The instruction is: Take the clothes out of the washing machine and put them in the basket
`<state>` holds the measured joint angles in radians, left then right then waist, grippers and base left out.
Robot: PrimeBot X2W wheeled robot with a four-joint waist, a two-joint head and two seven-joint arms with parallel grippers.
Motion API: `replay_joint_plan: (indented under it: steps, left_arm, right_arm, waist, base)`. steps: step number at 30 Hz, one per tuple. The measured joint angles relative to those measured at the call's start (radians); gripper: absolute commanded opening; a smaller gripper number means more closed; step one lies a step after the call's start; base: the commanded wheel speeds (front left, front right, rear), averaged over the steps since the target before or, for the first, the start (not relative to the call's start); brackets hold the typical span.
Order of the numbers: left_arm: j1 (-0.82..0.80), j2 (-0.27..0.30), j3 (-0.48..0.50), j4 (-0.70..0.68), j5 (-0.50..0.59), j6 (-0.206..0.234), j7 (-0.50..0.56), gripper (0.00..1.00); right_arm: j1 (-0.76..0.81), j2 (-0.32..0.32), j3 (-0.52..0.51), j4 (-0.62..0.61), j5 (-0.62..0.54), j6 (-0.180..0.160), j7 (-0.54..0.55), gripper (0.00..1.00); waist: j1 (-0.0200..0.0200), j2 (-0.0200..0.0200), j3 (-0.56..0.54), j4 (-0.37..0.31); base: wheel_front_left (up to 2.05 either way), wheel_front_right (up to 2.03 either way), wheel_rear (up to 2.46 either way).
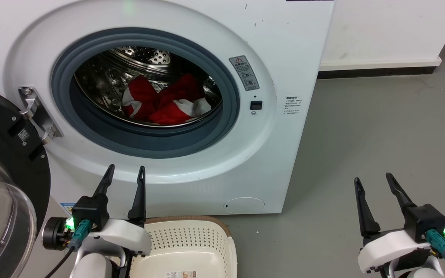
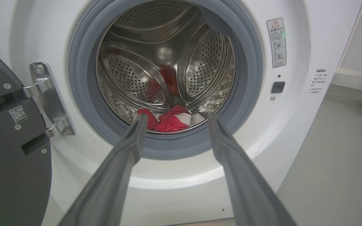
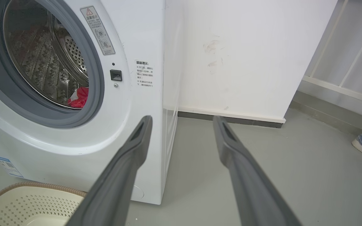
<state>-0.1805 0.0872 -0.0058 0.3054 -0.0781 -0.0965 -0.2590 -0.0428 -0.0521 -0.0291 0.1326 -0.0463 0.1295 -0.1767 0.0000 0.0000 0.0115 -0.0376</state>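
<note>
Head view: the clothes [image 1: 164, 102] are lying in a tangled red-and-white heap at the bottom of the drum [image 1: 102, 77], well behind the grey seal [image 1: 145, 143] of the washing machine [image 1: 296, 46]. The door [image 1: 2, 162] is hanging open at the left, and the basket [image 1: 191, 239] is sitting empty on the floor just below the porthole. The left tool [image 1: 126, 167] is pointing at the opening, fingers spread and holding nothing. The right tool [image 1: 372, 177] is waiting off to the side, likewise spread and empty.

Reaching in from here is probably risking three faults. A shallow pinch may be taking only one fold, letting the garment slip free. Trailing cloth may be catching on the seal lip and falling short of the basket. The left forearm, crowding the basket rim, may be pushing it aside while the open door is hemming that arm in.
</note>
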Motion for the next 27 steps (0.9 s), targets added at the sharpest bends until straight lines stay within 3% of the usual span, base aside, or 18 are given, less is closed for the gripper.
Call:
replay_joint_plan:
  steps: [19, 27]
  left_arm:
    - [-0.011, -0.008, 0.018, 0.017, 0.0, -0.001, -0.001, 1.0]
    - [-0.124, 0.002, 0.017, 0.092, 0.003, -0.004, -0.003, 1.0]
  right_arm:
    - [-0.02, 0.0, 0.0, 0.023, 0.027, 0.0, -0.003, 1.0]
    - [-0.065, 0.0, 0.006, 0.02, 0.038, 0.0, -0.002, 1.0]
  waist:
    - [0.0, 0.0, 0.019, -0.005]
    - [0.0, 0.0, 0.073, -0.018]
  base:
    - [0.0, 0.0, 0.0]
    - [0.0, 0.0, 0.0]
